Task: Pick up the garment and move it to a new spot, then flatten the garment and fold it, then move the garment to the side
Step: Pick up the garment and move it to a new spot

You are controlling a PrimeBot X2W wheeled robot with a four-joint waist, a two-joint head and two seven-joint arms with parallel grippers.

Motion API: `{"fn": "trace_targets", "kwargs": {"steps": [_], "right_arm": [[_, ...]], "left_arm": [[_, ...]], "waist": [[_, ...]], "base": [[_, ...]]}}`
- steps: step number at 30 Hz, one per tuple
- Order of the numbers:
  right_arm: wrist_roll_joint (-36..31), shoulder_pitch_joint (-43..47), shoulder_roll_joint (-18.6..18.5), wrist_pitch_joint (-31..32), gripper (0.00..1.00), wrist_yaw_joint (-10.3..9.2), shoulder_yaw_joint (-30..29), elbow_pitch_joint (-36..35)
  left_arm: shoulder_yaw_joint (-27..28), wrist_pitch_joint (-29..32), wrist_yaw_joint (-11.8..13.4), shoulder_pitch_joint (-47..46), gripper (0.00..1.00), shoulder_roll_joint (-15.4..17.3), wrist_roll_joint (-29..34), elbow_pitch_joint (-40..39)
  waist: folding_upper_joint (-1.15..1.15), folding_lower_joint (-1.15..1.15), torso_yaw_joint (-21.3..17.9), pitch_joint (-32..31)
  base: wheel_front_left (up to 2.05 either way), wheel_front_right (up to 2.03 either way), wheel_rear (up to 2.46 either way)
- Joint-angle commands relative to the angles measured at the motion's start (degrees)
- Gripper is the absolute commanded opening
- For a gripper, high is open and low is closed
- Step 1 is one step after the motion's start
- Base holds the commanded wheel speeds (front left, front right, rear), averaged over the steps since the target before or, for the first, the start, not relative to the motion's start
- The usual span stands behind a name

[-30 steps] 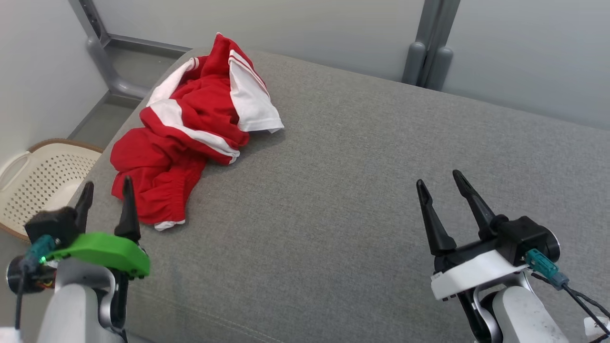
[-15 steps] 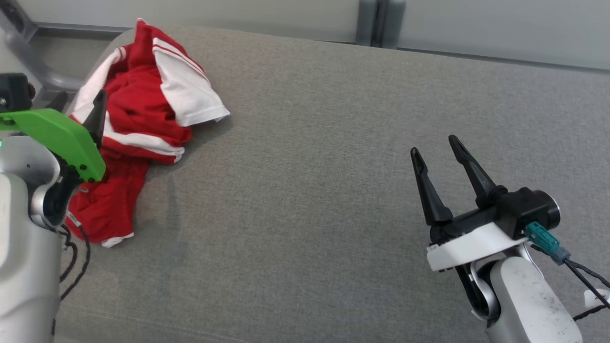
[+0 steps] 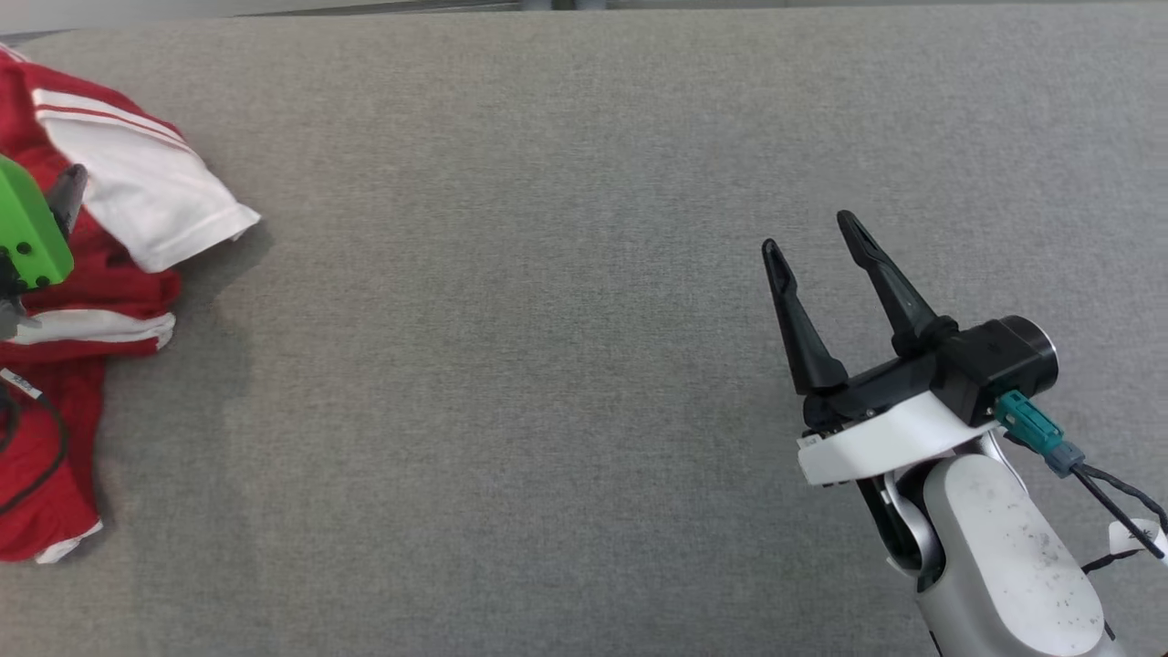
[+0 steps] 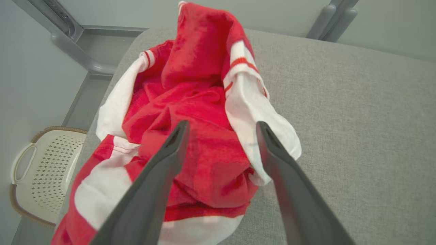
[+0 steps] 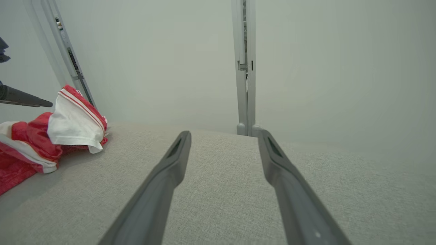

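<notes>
Garment (image 4: 201, 112), crumpled red with white panels, lies at the cushion's (image 3: 547, 365) left end. Left gripper (image 4: 222, 125) hangs spread wide over it; right gripper (image 3: 807, 231), wide and empty, over the cushion's right side.

Light: bright, even, diffuse. Shadows: one soft, faint patch on the grey fabric cushion (image 3: 547, 383), just right of the red-and-white garment (image 3: 137, 201). Head view: sharp. Wrist views: left claw (image 4: 222, 124) fingers (image 4: 150, 194) blurred near the lens; wide-angle stretch at the edges; far wall (image 5: 340, 68) washed pale.
</notes>
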Motion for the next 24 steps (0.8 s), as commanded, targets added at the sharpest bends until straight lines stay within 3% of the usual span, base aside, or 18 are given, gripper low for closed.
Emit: {"fn": "trace_targets", "kwargs": {"steps": [1,7,8,9,17,24], "right_arm": [[-0.1,-0.6,0.0,-0.2,1.0,0.0,0.0,-0.3],[-0.1,-1.5,0.3,-0.2,1.0,0.0,0.0,-0.4],[-0.1,-1.5,0.3,-0.2,1.0,0.0,0.0,-0.3],[-0.1,-1.5,0.3,-0.2,1.0,0.0,0.0,-0.3],[0.0,-0.4,0.6,-0.2,1.0,0.0,0.5,0.7],[1.2,1.8,1.3,-0.2,1.0,0.0,0.7,1.5]], "left_arm": [[-0.7,0.8,0.1,-1.4,1.0,0.5,-1.4,0.7],[-4.4,1.2,0.1,-3.0,1.0,2.9,-4.9,2.9],[-5.1,0.3,0.1,-3.2,0.7,3.2,-4.8,3.7],[-5.5,-0.3,0.1,-3.5,0.0,3.5,-4.8,4.2],[-11.7,-6.5,0.1,-5.5,0.0,4.8,-5.4,5.2],[-19.4,-11.1,0.1,-6.6,0.0,7.3,-5.8,-0.7]], "waist": [[0.0,0.0,-4.5,4.2],[0.0,0.0,-6.1,5.9],[0.0,0.0,-6.2,6.0],[0.0,0.0,-6.3,6.0],[0.0,0.0,-5.1,2.8],[0.0,0.0,-6.0,-3.2]], "base": [[0.0,0.0,0.0],[0.0,0.0,0.0],[0.0,0.0,0.0],[0.0,0.0,0.0],[0.0,0.0,0.0],[0.0,0.0,0.0]]}}
